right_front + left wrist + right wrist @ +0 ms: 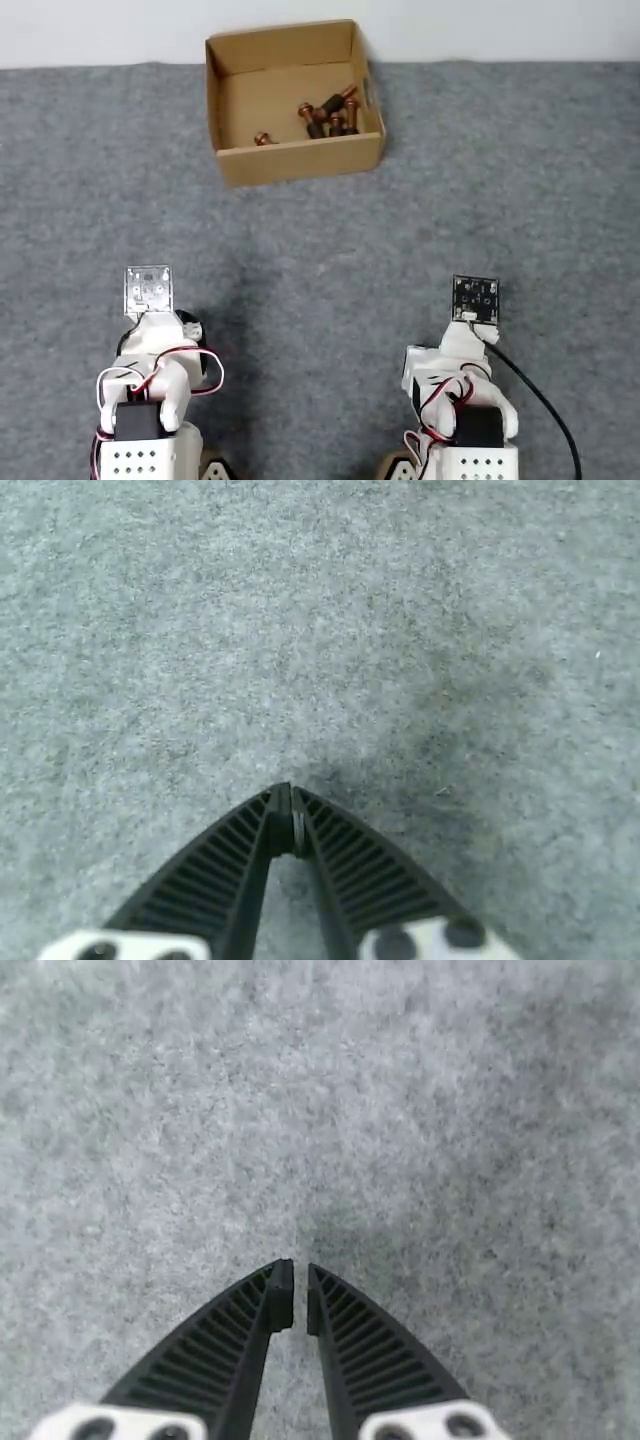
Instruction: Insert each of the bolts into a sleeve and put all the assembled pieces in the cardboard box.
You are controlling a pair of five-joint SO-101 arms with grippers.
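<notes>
High view: the box [295,160] sits at the upper centre of the frame on the grey mat [400,220]. Copper-coloured pieces [330,112] lie heaped in its right half, and one small piece [264,139] lies apart at the box's lower left, against the front wall. Both arms are folded at the bottom of the frame, the left arm [150,400] at lower left and the right arm [460,400] at lower right, both well away from the box.

The left gripper [290,815] is pressed together, tips touching, with nothing between them. The right gripper [295,1295] is all but closed, with a thin slit between the tips, and it holds nothing. Both hang over the mat.

The work looks close to done, so the main risk is counting it finished too soon. The heap is too small to show whether every bolt sits fully in a sleeve, and the lone piece may be a bare bolt. Going back into the box brings risks of its own. A finger catching the low front wall could push the light box across the mat or tip it. Closing on the tangled heap could lift two pieces at once or pull a bolt out of its sleeve. The black cable [540,400] beside the right arm could drag on a long reach.
</notes>
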